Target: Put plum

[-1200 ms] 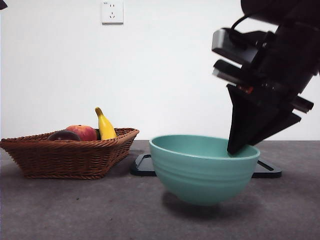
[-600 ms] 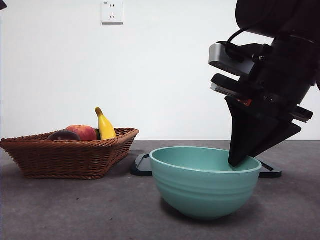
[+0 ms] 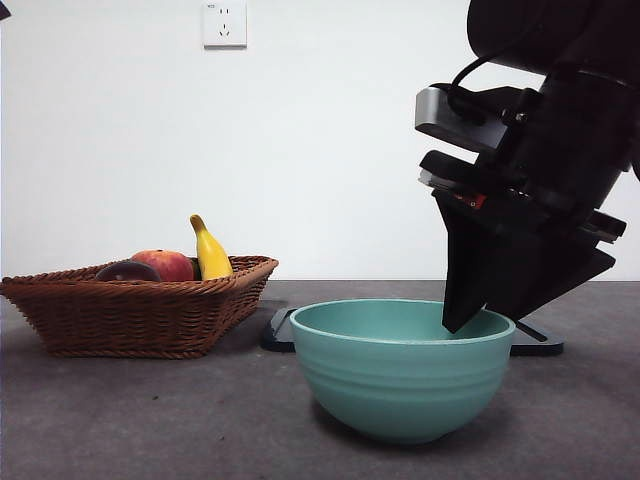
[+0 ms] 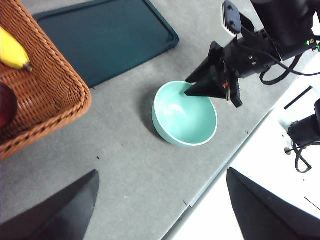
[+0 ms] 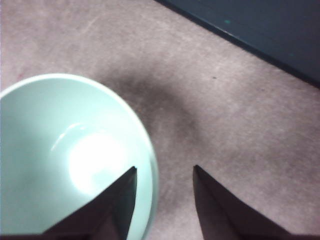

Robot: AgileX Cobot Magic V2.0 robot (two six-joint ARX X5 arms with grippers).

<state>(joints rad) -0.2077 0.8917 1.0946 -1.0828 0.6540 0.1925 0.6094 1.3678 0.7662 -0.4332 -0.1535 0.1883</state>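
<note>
Front view, right of frame: my right gripper point(image 3: 462, 318) stands released astride the teal bowl's point(image 3: 400, 385) rim, left gripper point(image 4: 160, 200) spread wide.

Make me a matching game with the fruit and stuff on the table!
Things:
1. plum
2. banana
3. bowl
4. tray

Descriptions:
A. yellow, standing up in the basket
B. mint green, with the right gripper at its rim, one of the jaws inside and one outside
C. dark and flat, lying on the table behind the bowl
D. nearly black, low in the basket beside the peach

Pairs: 1-D, 2-A, 3-B, 4-C
</note>
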